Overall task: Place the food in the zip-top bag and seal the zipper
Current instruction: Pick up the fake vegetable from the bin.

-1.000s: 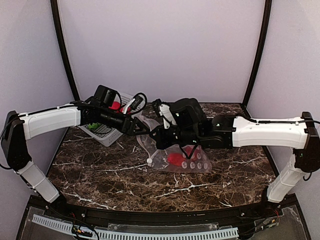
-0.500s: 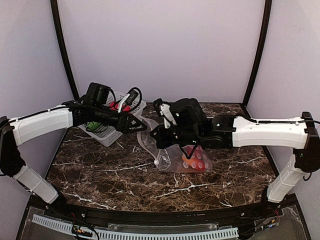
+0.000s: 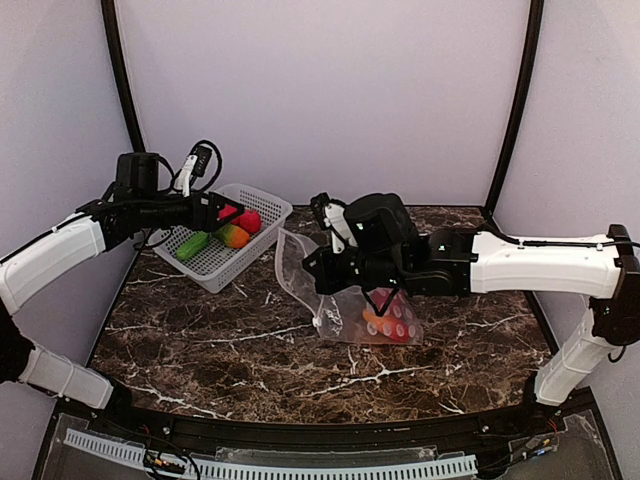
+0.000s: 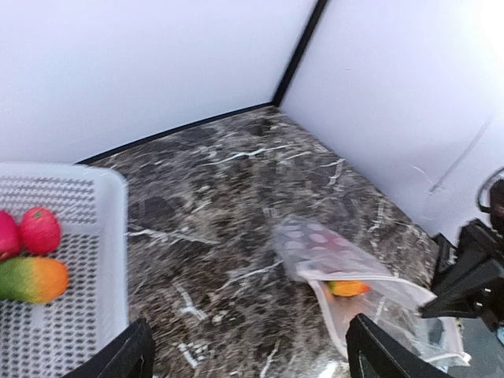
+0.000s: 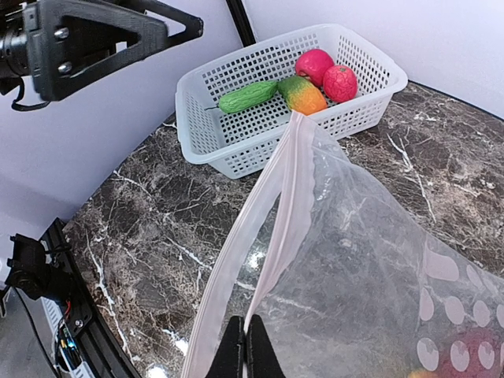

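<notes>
1. The left fingers point(image 4: 130, 354) have gone back from the zip-top bag point(image 3: 300, 275) to the far-left basket point(image 3: 215, 280). They are spread and hold nothing.
2. The right fingers point(image 5: 235, 358) stay pinched on the zipper point(image 5: 287, 189), lifting the bag's mouth.
3. Some food point(image 3: 385, 322) is bagged mid-tabletop. More waits in the basket.

Left gripper point(image 4: 250, 350) raised, jaws wide; right gripper point(image 5: 244, 350) pinched shut, arm outstretched.

I can't read any txt, labels, brands or nos. in any view; only print I see is plain white dots on the zip-top bag point(image 5: 370, 236).
</notes>
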`<state>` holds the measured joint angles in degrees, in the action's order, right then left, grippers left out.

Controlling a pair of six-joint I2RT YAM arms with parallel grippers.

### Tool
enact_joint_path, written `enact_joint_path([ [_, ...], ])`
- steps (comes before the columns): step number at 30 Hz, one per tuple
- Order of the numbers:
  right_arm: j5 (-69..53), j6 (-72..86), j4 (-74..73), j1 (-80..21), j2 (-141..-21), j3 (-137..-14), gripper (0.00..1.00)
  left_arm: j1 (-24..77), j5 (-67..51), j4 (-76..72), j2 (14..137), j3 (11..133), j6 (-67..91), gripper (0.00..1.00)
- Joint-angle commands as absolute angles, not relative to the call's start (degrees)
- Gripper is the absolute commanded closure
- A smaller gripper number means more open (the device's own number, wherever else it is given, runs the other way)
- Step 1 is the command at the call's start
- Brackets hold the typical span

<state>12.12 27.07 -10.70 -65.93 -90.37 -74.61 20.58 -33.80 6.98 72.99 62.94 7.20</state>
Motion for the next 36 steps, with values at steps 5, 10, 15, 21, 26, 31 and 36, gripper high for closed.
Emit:
enact_joint_path([
  [5, 13.28, 27.09, -10.24, -65.65, -88.68, -73.92, 1.00, 14.92, -11.03, 22.08, 81.09, 69.88, 0.96, 0.18],
  [10, 13.10, 26.85, -10.20, -65.48, -87.76, -72.93, 1.00, 11.43, -7.97, 24.68, 87.51, 72.81, -1.11, 0.19],
  [15, 12.34, 26.75, -9.88, -65.35, -86.81, -72.11, 1.00, 8.20, -6.28, 29.59, 96.67, 79.80, -3.32, 0.23],
  [21, 11.36, 26.92, -8.25, -65.27, -86.12, -71.13, 1.00, 3.49, -5.25, 31.52, 104.42, 83.56, -4.55, 0.29],
  [26, 10.71, 26.70, -8.08, -65.21, -86.22, -71.19, 1.00, 3.06, -2.51, 31.84, 109.67, 86.59, -6.16, 0.29],
  [31, 10.73, 26.79, -8.06, -65.12, -85.87, -70.71, 1.00, 3.07, -0.72, 31.03, 113.70, 88.53, -7.52, 0.29],
  [36, 10.77, 27.10, -8.17, -65.03, -85.99, -70.66, 1.00, 3.00, 3.23, 30.54, 116.95, 91.69, -9.22, 0.30],
])
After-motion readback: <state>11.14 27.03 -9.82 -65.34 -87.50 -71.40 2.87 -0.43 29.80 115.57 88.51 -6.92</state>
